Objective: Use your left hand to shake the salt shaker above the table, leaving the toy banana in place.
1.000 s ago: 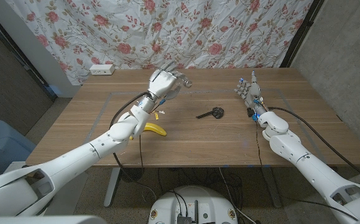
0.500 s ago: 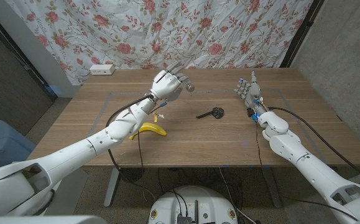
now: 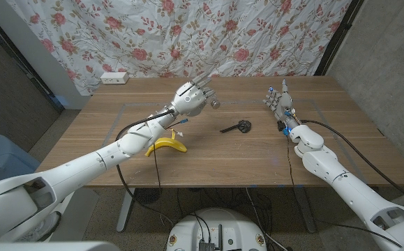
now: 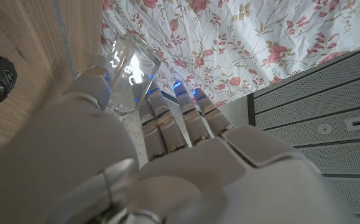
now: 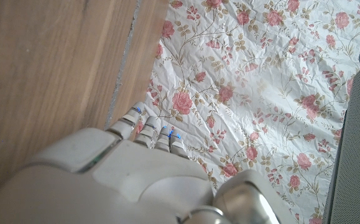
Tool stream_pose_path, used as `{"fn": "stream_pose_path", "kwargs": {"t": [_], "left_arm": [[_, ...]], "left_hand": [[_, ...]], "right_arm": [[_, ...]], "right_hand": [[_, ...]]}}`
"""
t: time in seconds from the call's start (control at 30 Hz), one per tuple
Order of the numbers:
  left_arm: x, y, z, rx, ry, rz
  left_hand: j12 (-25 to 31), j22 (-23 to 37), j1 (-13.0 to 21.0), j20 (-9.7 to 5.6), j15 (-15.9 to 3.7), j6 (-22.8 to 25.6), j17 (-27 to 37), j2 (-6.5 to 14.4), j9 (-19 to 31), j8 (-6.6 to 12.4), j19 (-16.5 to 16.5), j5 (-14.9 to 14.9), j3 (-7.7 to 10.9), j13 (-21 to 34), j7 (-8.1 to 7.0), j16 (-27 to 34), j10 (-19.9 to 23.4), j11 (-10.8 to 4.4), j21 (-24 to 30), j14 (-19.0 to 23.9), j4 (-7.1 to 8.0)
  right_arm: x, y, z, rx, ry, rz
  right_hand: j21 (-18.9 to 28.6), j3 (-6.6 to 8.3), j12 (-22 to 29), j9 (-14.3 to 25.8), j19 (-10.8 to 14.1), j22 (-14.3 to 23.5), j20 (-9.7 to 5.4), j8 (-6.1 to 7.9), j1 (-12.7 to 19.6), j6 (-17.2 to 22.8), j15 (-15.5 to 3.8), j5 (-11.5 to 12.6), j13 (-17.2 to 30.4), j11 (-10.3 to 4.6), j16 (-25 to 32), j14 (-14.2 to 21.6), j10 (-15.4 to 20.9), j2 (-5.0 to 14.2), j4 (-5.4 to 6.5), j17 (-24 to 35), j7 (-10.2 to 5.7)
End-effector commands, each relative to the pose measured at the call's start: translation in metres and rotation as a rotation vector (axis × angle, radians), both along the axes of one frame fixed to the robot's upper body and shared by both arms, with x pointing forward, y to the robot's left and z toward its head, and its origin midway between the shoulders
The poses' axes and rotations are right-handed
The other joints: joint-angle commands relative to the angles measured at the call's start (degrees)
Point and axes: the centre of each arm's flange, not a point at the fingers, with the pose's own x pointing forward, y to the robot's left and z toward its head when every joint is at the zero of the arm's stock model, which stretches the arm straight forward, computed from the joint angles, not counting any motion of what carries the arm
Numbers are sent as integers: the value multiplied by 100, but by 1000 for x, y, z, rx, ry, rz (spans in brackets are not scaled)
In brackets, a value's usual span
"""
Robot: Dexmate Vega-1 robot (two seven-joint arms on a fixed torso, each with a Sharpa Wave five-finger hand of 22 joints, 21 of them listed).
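The big wooden surface (image 3: pixel 243 157) sits in front of a flowery curtain (image 3: pixel 257 35). The left hand (image 3: pixel 190 98) is up above the surface with its fingers wrapped around the clear salt shaker (image 4: pixel 129 74), which is tipped on its side. The right hand (image 3: pixel 278 99) is held edge-on above the surface near the far right side, holding nothing, fingers straight and close to each other. The yellow toy banana (image 3: pixel 167 145) lies on the surface below the left arm. A small black thing (image 3: pixel 239 127) lies between the two hands. A white power strip (image 3: pixel 114 78) sits at the far left corner.
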Motion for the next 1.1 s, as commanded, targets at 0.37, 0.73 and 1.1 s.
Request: {"fn": "stream_pose_path", "kwargs": {"t": [0.37, 0.73, 1.1], "left_arm": [[8, 1, -2, 120, -111, 26], [17, 5, -6, 183, -144, 50], [24, 11, -4, 209, -163, 79]], "left_hand": [[5, 21, 21, -12, -876, 37, 33, 68, 23, -1, -40, 24, -66, 23, 5, -21, 35, -103, 4, 50, 1], [-6, 22, 28, -23, -876, 16, 32, 78, 24, -19, -48, 25, -84, 24, -25, -35, 2, -108, 0, 36, 0], [-8, 24, 25, -80, -856, 2, 33, 92, 25, -37, -24, 26, -110, 27, -53, -48, -10, -122, 8, 11, 5]], "right_arm": [[0, 0, 0, 0, 0, 0], [0, 0, 0, 0, 0, -1], [0, 0, 0, 0, 0, -1]], "right_hand": [[36, -7, 17, 21, 50, 30, 4, 20, -3, -8, -197, 33, 17, -3, 24, -39, -41, 587, 32, 31, 56], [35, -7, 18, 21, 50, 30, 8, 20, -2, -9, -195, 33, 17, -4, 21, -45, -39, 586, 32, 31, 51], [36, -7, 18, 21, 51, 30, 3, 20, -3, -8, -194, 33, 17, -1, 23, -42, -39, 586, 32, 31, 53]]}}
